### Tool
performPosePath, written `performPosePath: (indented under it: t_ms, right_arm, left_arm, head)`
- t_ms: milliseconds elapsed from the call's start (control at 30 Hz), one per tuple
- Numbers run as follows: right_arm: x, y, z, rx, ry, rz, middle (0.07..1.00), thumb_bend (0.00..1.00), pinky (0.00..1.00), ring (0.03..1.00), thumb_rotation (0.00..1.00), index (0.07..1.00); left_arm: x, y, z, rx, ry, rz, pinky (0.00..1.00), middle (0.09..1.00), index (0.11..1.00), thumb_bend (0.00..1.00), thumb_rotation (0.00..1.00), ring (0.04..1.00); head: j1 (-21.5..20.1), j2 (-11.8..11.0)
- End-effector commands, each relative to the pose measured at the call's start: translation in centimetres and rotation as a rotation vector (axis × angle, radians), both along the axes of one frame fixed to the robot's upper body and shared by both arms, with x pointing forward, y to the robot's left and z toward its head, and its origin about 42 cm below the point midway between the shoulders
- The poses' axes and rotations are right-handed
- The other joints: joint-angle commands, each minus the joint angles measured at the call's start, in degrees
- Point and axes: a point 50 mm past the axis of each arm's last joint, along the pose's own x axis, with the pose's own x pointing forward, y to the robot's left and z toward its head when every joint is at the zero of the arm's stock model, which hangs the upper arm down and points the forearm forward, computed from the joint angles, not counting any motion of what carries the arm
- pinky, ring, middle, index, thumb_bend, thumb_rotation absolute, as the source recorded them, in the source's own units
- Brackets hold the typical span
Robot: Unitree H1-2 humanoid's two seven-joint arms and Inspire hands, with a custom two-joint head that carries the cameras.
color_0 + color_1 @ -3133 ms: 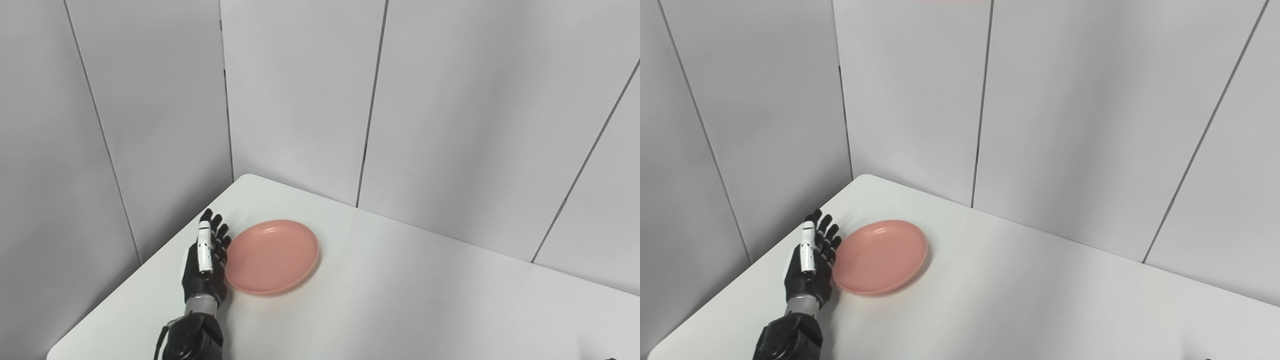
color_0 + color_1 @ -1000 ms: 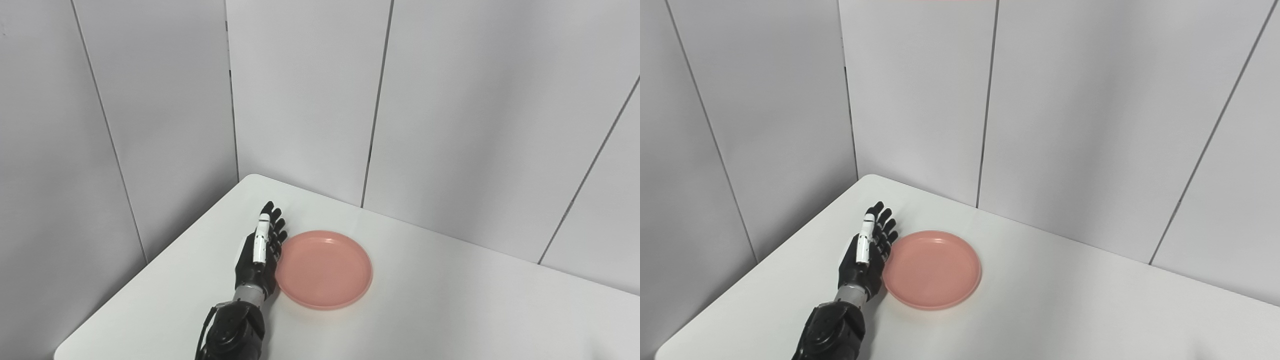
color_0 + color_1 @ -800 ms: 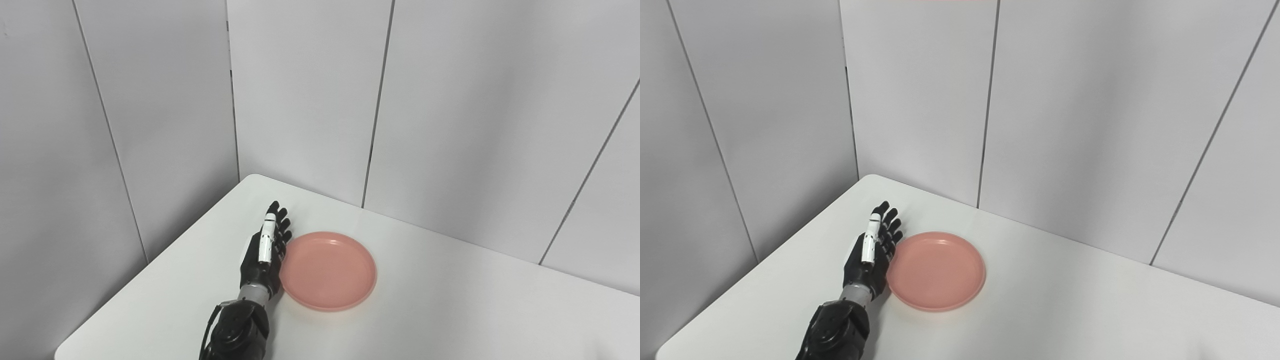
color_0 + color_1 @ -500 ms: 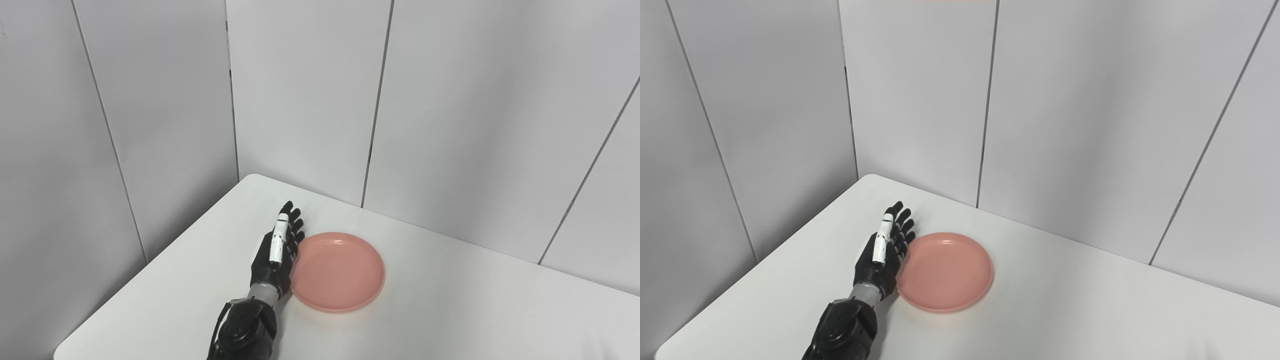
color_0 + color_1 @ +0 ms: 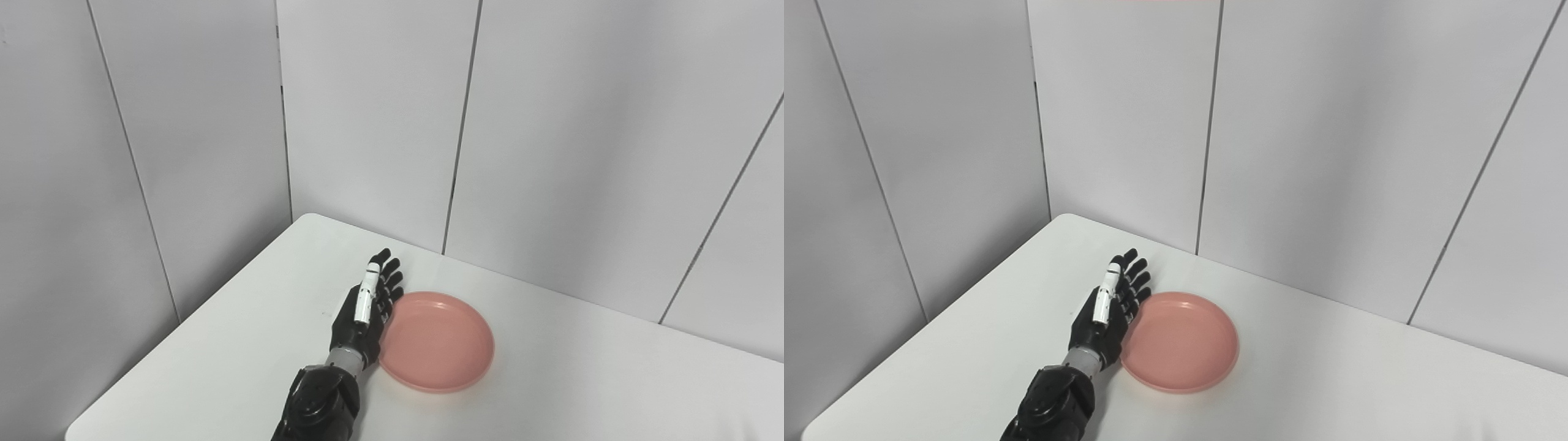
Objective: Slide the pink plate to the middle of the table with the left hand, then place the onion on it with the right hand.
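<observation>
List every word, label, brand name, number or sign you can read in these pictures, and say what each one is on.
None: no readable text shows in either view.
The pink plate is plain, with no print or mark.
The left hand has a white strip along its upper edge, but no letters can be made out on it.
The white table and the grey wall panels carry no labels or signs.

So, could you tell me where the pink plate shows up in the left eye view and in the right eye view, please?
Left eye view: the pink plate lies a little right of centre, low in the picture, on the white table.
Right eye view: it lies near the centre, low in the picture.
Shared landmark: the open left hand stands against the plate's left rim in both.
</observation>
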Motion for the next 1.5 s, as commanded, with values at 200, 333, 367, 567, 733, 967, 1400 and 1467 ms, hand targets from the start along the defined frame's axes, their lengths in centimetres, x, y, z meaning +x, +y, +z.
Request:
performPosePath:
  t_ms: [200, 333, 367, 567, 733, 967, 1400, 1467]
  right_arm:
    - [-0.2, 0.6, -0.2, 0.007, -0.022, 0.027, 1.0, 0.46, 1.0, 1.0, 1.0, 1.0]
    - [-0.2, 1.0, 0.0, 0.01, -0.02, 0.017, 1.0, 0.39, 1.0, 1.0, 1.0, 1.0]
    - [-0.3, 1.0, 0.0, 0.012, -0.02, 0.015, 1.0, 0.39, 1.0, 1.0, 1.0, 1.0]
    - [-0.5, 1.5, 0.3, 0.013, -0.011, 0.01, 1.0, 0.33, 1.0, 1.0, 1.0, 1.0]
    - [-0.7, 1.7, 0.5, 0.022, -0.004, 0.008, 1.0, 0.3, 1.0, 1.0, 1.0, 1.0]
    - [-0.9, 2.3, 0.9, 0.014, -0.011, 0.004, 1.0, 0.24, 1.0, 1.0, 1.0, 1.0]
    - [-1.2, 2.7, 1.5, 0.021, -0.027, 0.022, 1.0, 0.18, 1.0, 1.0, 1.0, 1.0]
    - [-1.3, 2.8, 1.6, 0.017, -0.027, 0.02, 1.0, 0.17, 1.0, 1.0, 1.0, 1.0]
  left_arm:
    - [1.1, -1.5, 2.3, 0.002, -0.08, -0.065, 0.94, 0.968, 0.954, 0.45, 1.0, 0.965]
    - [1.1, -2.1, 2.6, 0.015, -0.08, -0.079, 0.94, 0.965, 0.948, 0.46, 1.0, 0.959]
    - [1.1, -2.3, 2.6, 0.017, -0.08, -0.083, 0.94, 0.965, 0.948, 0.46, 1.0, 0.959]
    - [1.0, -3.2, 2.9, 0.014, -0.077, -0.117, 0.94, 0.965, 0.947, 0.46, 1.0, 0.957]
    - [1.0, -4.1, 3.0, 0.023, -0.071, -0.148, 0.94, 0.966, 0.952, 0.44, 1.0, 0.957]
    - [0.9, -4.9, 3.4, 0.027, -0.083, -0.178, 0.94, 0.963, 0.95, 0.44, 1.0, 0.959]
    - [0.2, -3.6, 4.9, 0.058, -0.142, -0.165, 0.93, 0.956, 0.942, 0.46, 1.0, 0.945]
    - [0.2, -3.2, 4.9, 0.061, -0.147, -0.155, 0.93, 0.954, 0.941, 0.47, 1.0, 0.944]
  head:
    - [-1.9, 0.4]
    - [-2.9, 0.6]
    - [-2.9, 0.6]
    - [-4.7, 1.0]
    - [-5.4, 1.2]
    - [-6.4, 1.5]
    - [-7.5, 2.3]
    - [-7.7, 2.3]
